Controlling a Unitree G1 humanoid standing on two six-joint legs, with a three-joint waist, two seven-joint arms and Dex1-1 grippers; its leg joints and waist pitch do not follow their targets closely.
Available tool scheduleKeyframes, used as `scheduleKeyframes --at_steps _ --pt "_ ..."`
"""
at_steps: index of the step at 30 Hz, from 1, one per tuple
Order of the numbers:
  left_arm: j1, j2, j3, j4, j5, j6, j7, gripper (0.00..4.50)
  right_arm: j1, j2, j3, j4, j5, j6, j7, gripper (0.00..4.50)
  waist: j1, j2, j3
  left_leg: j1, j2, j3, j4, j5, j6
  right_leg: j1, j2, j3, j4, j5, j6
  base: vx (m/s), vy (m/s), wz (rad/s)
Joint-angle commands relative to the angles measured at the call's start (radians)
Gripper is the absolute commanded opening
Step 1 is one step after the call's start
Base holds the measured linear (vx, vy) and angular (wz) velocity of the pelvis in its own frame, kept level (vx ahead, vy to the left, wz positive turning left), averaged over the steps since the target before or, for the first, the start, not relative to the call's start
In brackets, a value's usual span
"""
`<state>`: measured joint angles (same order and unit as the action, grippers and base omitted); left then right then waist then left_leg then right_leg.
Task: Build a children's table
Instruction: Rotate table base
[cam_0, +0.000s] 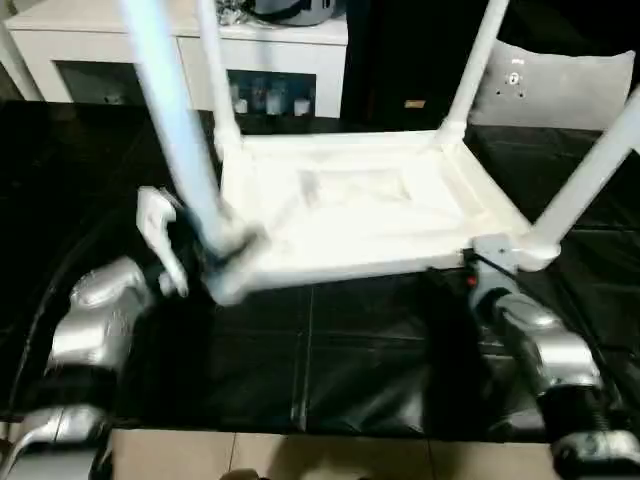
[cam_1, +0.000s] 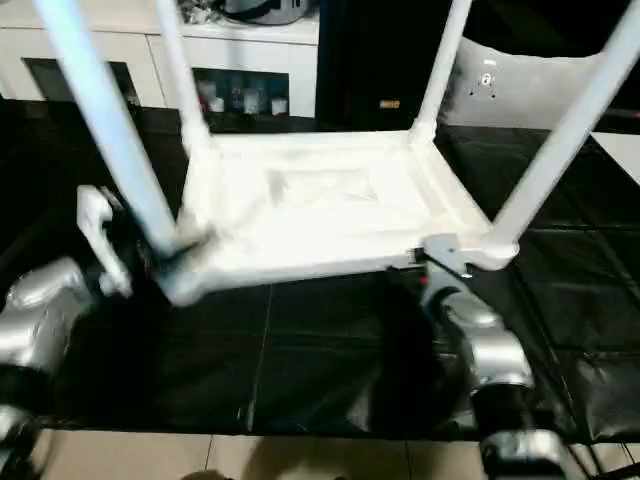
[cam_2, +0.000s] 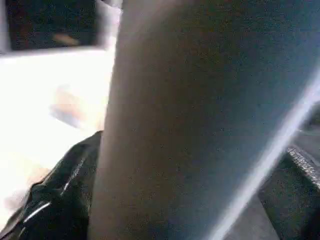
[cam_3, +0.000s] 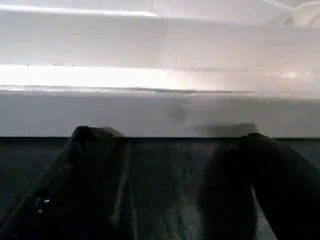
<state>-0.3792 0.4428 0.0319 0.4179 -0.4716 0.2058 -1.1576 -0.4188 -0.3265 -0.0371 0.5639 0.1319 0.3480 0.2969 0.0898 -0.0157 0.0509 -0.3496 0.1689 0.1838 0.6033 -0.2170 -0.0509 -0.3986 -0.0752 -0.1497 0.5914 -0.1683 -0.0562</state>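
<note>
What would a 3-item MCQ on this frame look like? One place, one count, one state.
1. Where does the children's table rest?
A. on the black worktable
B. on the floor
C. on the white cabinet

2. How many legs stand in its corner sockets?
A. two
B. three
C. four

3. How does the right pincer stand?
A. shut on a leg
C. open, at the tabletop's edge
B. shut, away from the table

Key:
1 A, the top lies underside up on the black worktable.
2 C, a white leg rises from each corner, e.g. the near-left leg.
3 C, its two black fingers stand apart just before the white rim.
</note>
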Motion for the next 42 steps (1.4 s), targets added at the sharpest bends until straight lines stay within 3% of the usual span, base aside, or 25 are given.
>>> scheduleKeyframes --at_steps 1,2,4,5,6,10,12,18,24,34,36,38,42 --pt "0.026 -0.006 -0.092 -0.18 -0.081 0.108 -0.061 4.42 -0.034 -0.005 0.008 0.037 -0.007 -0.039 0.044 4.5 0.001 -0.01 -0.062 0.004 0.079 -0.025 -0.072 -0.106 0.022 0.063 -0.116 0.091 -0.066 -0.29 -0.136 0.0 0.0 0.0" --pt "0.033 -0.018 -0.12 -0.242 -0.107 0.145 -0.065 4.42 -0.045 -0.004 0.015 0.055 -0.009 -0.051 0.061 4.5 0.001 -0.007 -0.06 0.001 0.078 -0.025 -0.071 -0.106 0.021 0.063 -0.115 0.091 -0.068 -0.304 -0.14 0.0 0.0 0.0" --pt "0.035 -0.039 -0.147 -0.303 -0.133 0.185 -0.065 4.42 -0.059 0.0 0.022 0.078 -0.01 -0.066 0.077 4.5 -0.001 -0.009 -0.059 0.002 0.08 -0.024 -0.071 -0.104 0.019 0.064 -0.114 0.091 -0.068 -0.303 -0.146 0.0 0.0 0.0" --pt "0.028 -0.07 -0.172 -0.348 -0.159 0.223 -0.069 4.42 -0.073 0.008 0.034 0.093 -0.008 -0.089 0.109 4.5 -0.006 -0.016 -0.056 0.004 0.078 -0.021 -0.071 -0.114 0.02 0.06 -0.107 0.091 -0.071 -0.312 -0.142 0.0 0.0 0.0" --pt "0.025 -0.079 -0.177 -0.358 -0.167 0.233 -0.066 4.42 -0.075 0.011 0.039 0.094 -0.008 -0.094 0.118 4.5 -0.005 -0.016 -0.057 0.0 0.075 -0.023 -0.07 -0.113 0.021 0.065 -0.108 0.089 -0.071 -0.321 -0.139 0.0 0.0 0.0" --pt "0.012 -0.125 -0.207 -0.405 -0.201 0.296 -0.07 4.42 -0.095 0.032 0.064 0.108 -0.009 -0.131 0.18 4.5 -0.016 -0.017 -0.056 -0.003 0.067 -0.022 -0.066 -0.119 0.028 0.066 -0.103 0.084 -0.09 -0.41 -0.075 0.0 0.0 0.0" --pt "0.013 -0.13 -0.222 -0.431 -0.219 0.326 -0.073 4.42 -0.099 0.041 0.078 0.105 -0.014 -0.141 0.203 4.5 -0.023 -0.019 -0.057 -0.005 0.068 -0.024 -0.066 -0.113 0.032 0.068 -0.101 0.083 -0.087 -0.406 -0.076 0.0 0.0 0.0" --pt "0.001 -0.164 -0.26 -0.483 -0.269 0.41 -0.054 4.42 -0.114 0.075 0.111 0.124 -0.025 -0.185 0.266 4.5 -0.036 -0.02 -0.06 -0.006 0.071 -0.024 -0.064 -0.084 0.049 0.067 -0.096 0.084 -0.074 -0.311 -0.122 0.0 0.0 0.0" --pt "-0.012 -0.201 -0.264 -0.488 -0.267 0.422 -0.038 4.42 -0.121 0.101 0.129 0.133 -0.033 -0.208 0.302 4.5 -0.038 -0.019 -0.058 -0.004 0.071 -0.024 -0.063 -0.096 0.047 0.067 -0.096 0.084 -0.079 -0.34 -0.115 0.0 0.0 0.0" --pt "-0.072 -0.343 -0.265 -0.354 -0.111 0.252 0.128 4.42 -0.145 0.179 0.154 0.177 -0.058 -0.246 0.299 4.5 -0.042 -0.02 -0.058 -0.004 0.068 -0.027 -0.062 -0.121 0.046 0.068 -0.098 0.079 -0.092 -0.411 -0.075 0.0 0.0 0.0" --pt "-0.088 -0.37 -0.269 -0.31 -0.043 0.189 0.199 4.42 -0.149 0.174 0.139 0.197 -0.066 -0.244 0.273 4.5 -0.039 -0.019 -0.06 0.001 0.07 -0.027 -0.061 -0.113 0.05 0.064 -0.095 0.08 -0.092 -0.385 -0.074 0.0 0.0 0.0" --pt "-0.092 -0.377 -0.268 -0.299 -0.026 0.167 0.216 4.42 -0.149 0.171 0.134 0.201 -0.07 -0.244 0.264 4.5 -0.038 -0.02 -0.061 -0.002 0.07 -0.027 -0.062 -0.107 0.053 0.066 -0.095 0.08 -0.089 -0.365 -0.076 0.0 0.0 0.0" --pt "-0.101 -0.385 -0.279 -0.253 0.088 0.087 0.33 4.42 -0.128 0.129 0.092 0.216 -0.074 -0.256 0.223 4.5 -0.03 -0.019 -0.064 -0.003 0.073 -0.028 -0.062 -0.092 0.058 0.067 -0.097 0.081 -0.079 -0.312 -0.092 0.0 0.0 0.0"
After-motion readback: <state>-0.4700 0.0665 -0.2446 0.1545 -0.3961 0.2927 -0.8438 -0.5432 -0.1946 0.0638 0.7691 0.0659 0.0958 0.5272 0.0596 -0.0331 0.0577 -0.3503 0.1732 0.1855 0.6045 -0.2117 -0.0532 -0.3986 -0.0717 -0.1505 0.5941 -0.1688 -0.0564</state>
